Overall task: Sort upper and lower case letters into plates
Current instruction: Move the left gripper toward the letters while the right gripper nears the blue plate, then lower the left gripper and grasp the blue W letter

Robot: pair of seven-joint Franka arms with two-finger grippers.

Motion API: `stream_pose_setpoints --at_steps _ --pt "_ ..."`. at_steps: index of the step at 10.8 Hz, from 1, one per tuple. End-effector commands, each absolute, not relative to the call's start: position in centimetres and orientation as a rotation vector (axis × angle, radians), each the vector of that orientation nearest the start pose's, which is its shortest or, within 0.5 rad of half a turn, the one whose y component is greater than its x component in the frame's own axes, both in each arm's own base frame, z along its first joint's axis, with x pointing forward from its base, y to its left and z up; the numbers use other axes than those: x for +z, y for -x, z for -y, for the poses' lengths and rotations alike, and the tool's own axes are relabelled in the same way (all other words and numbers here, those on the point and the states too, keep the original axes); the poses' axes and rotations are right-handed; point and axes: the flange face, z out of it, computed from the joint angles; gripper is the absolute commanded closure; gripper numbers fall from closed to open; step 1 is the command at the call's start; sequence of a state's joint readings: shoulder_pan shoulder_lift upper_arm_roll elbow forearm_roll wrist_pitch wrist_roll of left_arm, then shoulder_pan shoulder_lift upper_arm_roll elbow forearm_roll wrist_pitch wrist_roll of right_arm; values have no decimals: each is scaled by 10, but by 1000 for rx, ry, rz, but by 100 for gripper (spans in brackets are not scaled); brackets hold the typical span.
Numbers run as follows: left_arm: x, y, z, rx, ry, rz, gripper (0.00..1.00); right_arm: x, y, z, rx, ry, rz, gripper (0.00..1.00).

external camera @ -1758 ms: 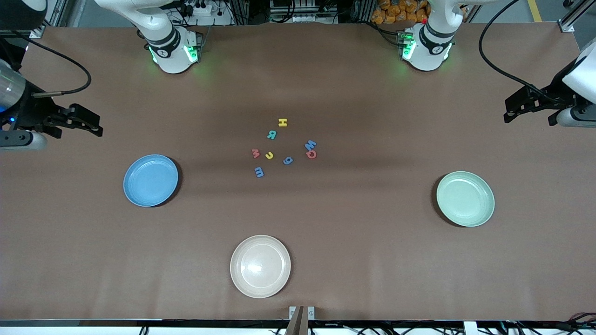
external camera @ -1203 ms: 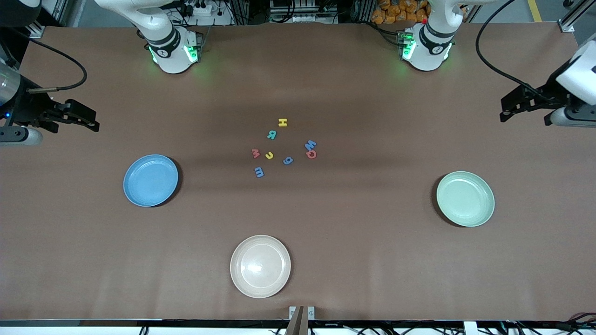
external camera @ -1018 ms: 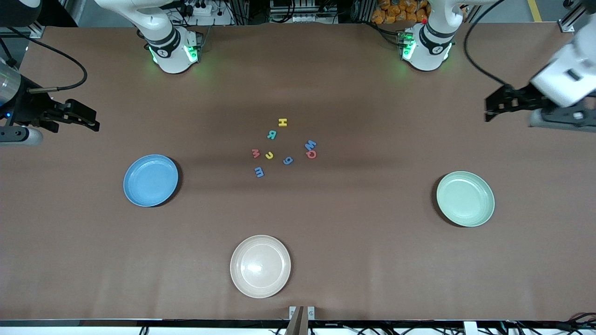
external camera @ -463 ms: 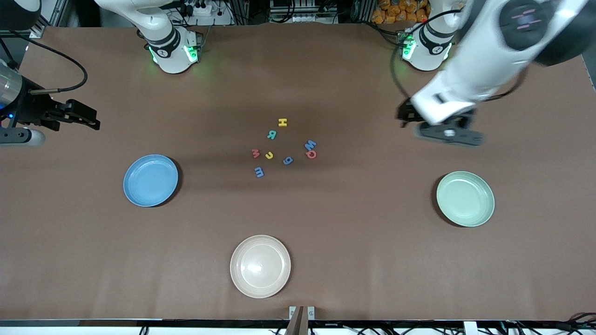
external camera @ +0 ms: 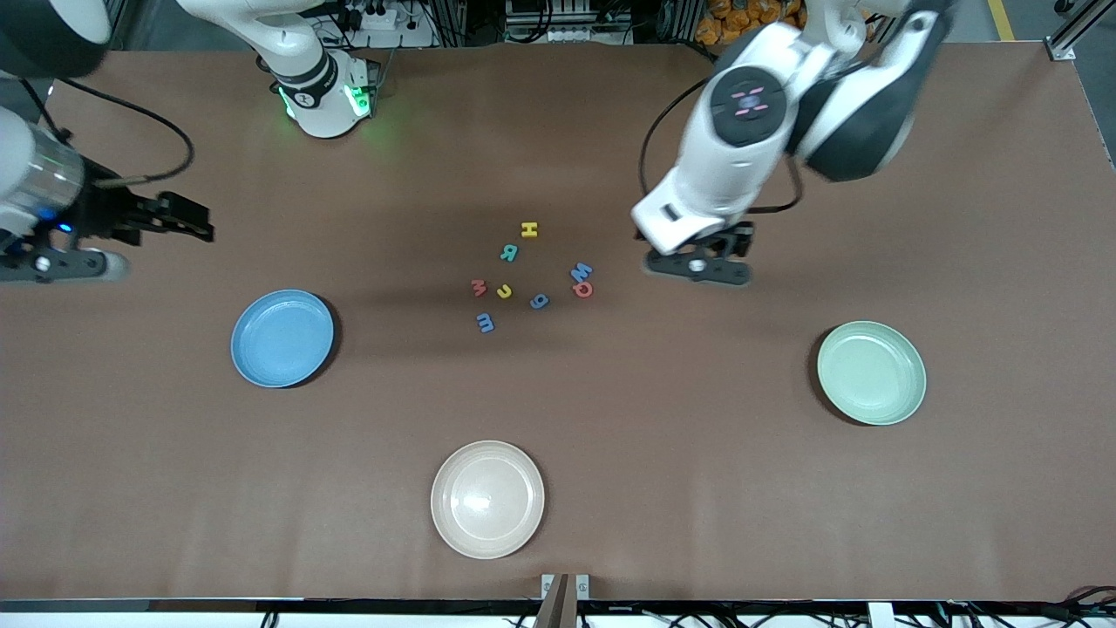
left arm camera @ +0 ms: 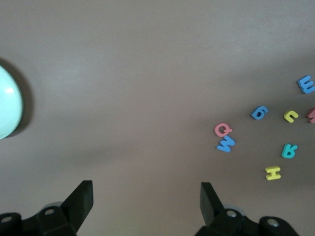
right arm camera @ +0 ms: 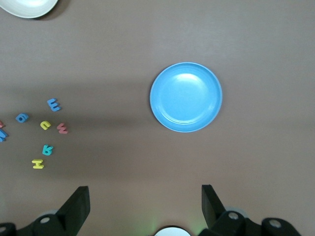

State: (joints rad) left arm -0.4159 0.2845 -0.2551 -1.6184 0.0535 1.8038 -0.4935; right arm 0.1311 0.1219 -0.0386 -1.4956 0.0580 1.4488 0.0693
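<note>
Eight tiny chunky toy letters (external camera: 523,275) in yellow, teal, red and blue are seen clustered at the table's middle. The round sky-blue plate (external camera: 282,338) and the pale mint-green plate (external camera: 871,372) are found nearer the camera, well apart. The left gripper (external camera: 697,266), fingers spread, is held over bare table beside the letters. The right gripper (external camera: 179,222), fingers apart and empty, is held over its table end.
</note>
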Motion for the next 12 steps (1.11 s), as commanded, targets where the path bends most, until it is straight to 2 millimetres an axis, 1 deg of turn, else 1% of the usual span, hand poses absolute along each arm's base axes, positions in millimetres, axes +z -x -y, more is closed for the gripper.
stream_pose_setpoints --at_steps 1,2,3,5,6,7,8,9,10,11,12 --pt "427 -497 412 122 3074 -241 18 552 -585 -81 247 3066 -57 0" --pt "414 -488 426 134 3071 -239 15 535 -587 -86 267 3068 -90 0" --pt "402 -478 441 133 3069 -244 12 523 -587 -88 271 3069 -118 0" --pt "368 -457 465 108 3052 -327 12 505 -586 -97 284 3071 -114 0" --pt "349 -448 475 85 3047 -370 9 496 -584 -110 283 3075 -77 0" --pt "328 -434 486 84 3042 -417 8 491 -583 -120 292 3075 -29 0" --pt "306 -423 491 88 3044 -446 8 485 -583 -130 304 3082 1 0" --pt "292 -412 495 80 3052 -475 8 480 -582 -135 309 3084 17 0" --pt "277 -401 498 81 3054 -503 8 478 -584 -136 300 3086 51 0" --pt "263 -394 500 73 3041 -536 9 471 -583 -135 309 3082 128 0" --pt "253 -387 505 70 3021 -575 9 468 -583 -134 313 3079 154 0"
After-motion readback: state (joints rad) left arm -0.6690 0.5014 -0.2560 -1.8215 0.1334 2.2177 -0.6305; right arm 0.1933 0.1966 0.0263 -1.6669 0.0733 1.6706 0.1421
